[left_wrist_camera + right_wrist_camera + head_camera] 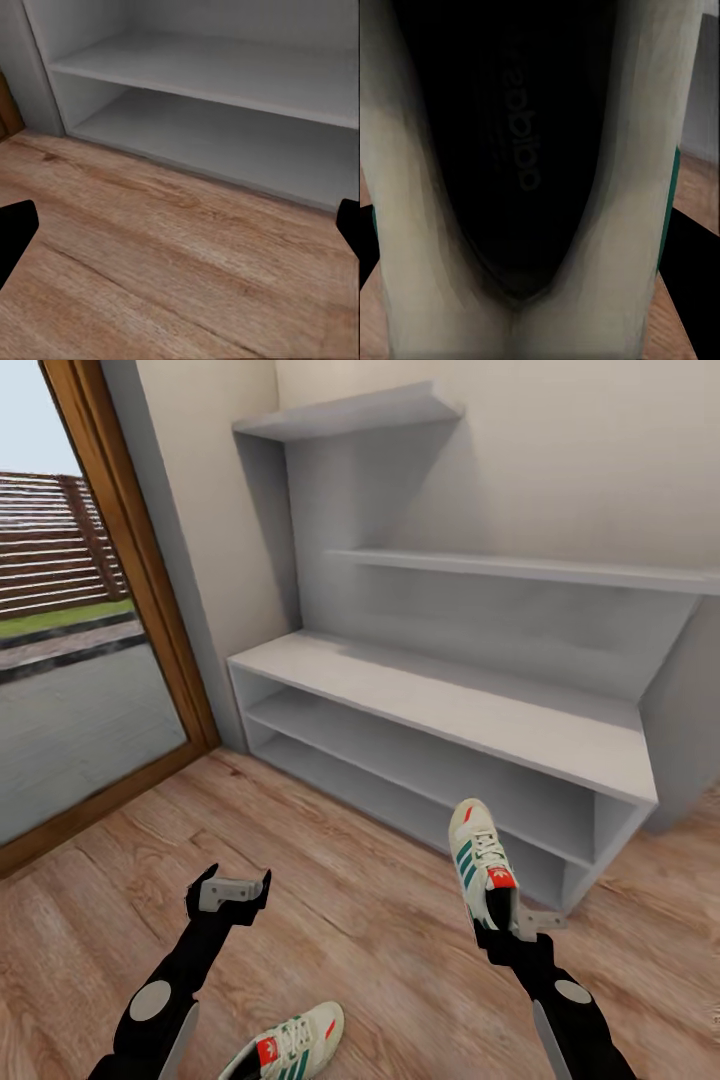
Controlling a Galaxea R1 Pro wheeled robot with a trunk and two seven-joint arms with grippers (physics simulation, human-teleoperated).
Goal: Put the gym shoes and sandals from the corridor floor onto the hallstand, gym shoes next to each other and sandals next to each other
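The corridor floor (330, 920) is showing light brown wood planks, with a glass door in a wooden frame (140, 590) beside the grey hallstand (450, 710), which is standing against a cream wall. The right gripper (505, 930) is holding one gym shoe (483, 860) by its heel, toe up, in front of the lower shelves; inside the shoe "adidas" is readable. The other gym shoe (290, 1048) is lying on the floor. The left gripper (232, 890) is hanging wide apart, holding nothing.

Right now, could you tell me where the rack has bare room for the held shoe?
The hallstand is bare: flat top from left end to right upright, both shelves below too. The right claw holds one gym shoe; nothing crowds it.
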